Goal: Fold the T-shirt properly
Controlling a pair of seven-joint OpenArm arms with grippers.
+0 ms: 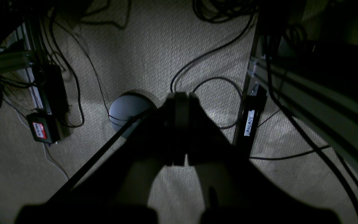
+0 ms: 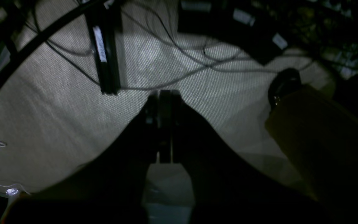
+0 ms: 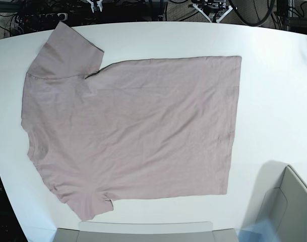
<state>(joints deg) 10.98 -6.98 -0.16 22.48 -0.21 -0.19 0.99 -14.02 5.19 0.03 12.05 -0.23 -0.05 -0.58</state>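
Grippers both hang just beyond the table's far edge, over carpet strewn with cables: the left gripper (image 1: 179, 129) has its jaws pressed together on nothing, and the right gripper (image 2: 163, 127) is closed the same way. On the white table (image 3: 274, 75), the T-shirt (image 3: 133, 131) lies spread flat, collar end toward the table's left edge, sleeves out.

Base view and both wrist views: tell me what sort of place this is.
Probably a robotics lab: a T-shirt spread flat on a white table, loose cables across carpet, and labelled black boxes below.
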